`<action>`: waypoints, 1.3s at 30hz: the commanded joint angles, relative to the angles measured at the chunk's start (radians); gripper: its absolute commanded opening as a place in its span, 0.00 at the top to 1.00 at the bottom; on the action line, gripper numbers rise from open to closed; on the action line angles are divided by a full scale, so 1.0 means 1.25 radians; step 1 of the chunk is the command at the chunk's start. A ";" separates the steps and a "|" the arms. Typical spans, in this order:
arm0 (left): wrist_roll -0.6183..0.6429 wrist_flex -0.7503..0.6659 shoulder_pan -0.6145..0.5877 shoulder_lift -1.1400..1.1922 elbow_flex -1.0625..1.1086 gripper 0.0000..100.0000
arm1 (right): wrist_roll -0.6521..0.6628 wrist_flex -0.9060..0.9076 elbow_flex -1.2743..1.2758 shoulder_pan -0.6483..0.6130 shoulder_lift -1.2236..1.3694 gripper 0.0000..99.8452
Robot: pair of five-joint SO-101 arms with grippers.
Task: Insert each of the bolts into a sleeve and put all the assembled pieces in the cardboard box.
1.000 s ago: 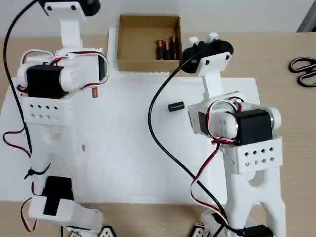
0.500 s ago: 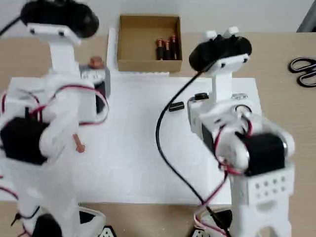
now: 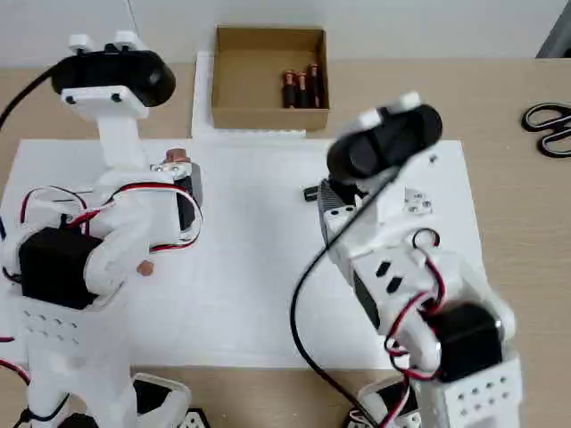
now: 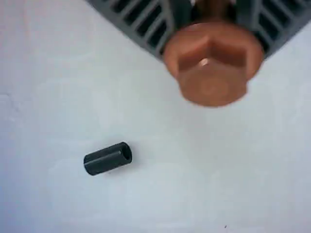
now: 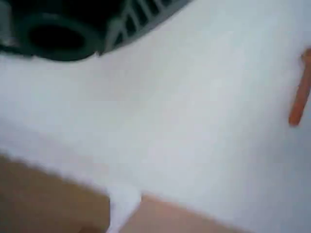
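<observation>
My left gripper (image 3: 181,175) is shut on a copper bolt (image 3: 177,157). Its hexagonal head (image 4: 214,63) faces the left wrist camera from between the grey jaws. A black sleeve (image 4: 108,158) lies on its side on the white sheet (image 3: 250,267), and in the high view this sleeve (image 3: 310,192) sits at the edge of the right arm. My right gripper (image 5: 97,24) is shut on another black sleeve (image 5: 57,38), seen end-on. A loose bolt (image 3: 143,267) lies on the sheet by the left arm; the right wrist view shows this bolt (image 5: 300,92) too. Three assembled pieces (image 3: 302,87) lie in the cardboard box (image 3: 234,80).
Scissors (image 3: 549,125) lie on the wooden table at the far right. The white sheet covers the middle of the table, and its edge and the bare wood (image 5: 43,204) show in the right wrist view.
The left gripper has turned its bolt head-up and shifted over the sheet's left side. The right arm has pulled back from the box toward the sheet's middle.
</observation>
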 commanded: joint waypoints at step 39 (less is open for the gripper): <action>0.001 -0.708 0.290 -0.017 0.384 1.00 | -0.029 -0.474 0.832 -0.019 -0.609 1.00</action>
